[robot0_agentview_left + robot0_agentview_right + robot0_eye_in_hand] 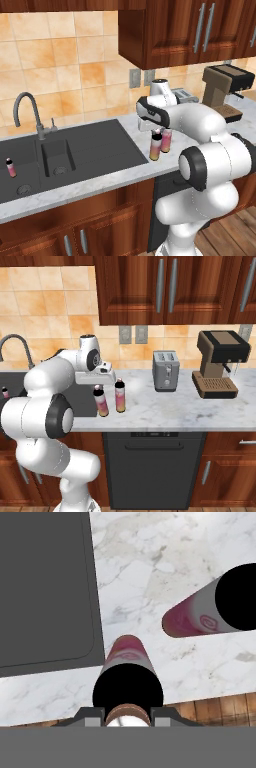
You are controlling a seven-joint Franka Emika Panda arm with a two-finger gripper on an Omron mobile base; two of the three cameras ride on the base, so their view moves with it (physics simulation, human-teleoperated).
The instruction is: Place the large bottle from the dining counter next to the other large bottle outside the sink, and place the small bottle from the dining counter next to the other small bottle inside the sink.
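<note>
Two large pink bottles with black caps stand side by side on the marble counter just right of the sink. My gripper (157, 131) (98, 386) (127, 714) hangs straight over the nearer large bottle (155, 149) (102, 403) (127, 662), its fingers just above the bottle's top. This bottle is upright with its base at the counter. The other large bottle (166, 141) (120, 397) (200, 619) stands a little behind it, apart from it. A small pink bottle (10, 168) (5, 392) stands upright in the left part of the dark sink (95, 150) (45, 587).
A grey faucet (30, 112) rises behind the sink. A toaster (166, 371) and a coffee machine (217, 363) stand farther right on the counter. Wooden cabinets (170, 286) hang overhead. The counter's front edge (200, 699) lies close to the nearer large bottle.
</note>
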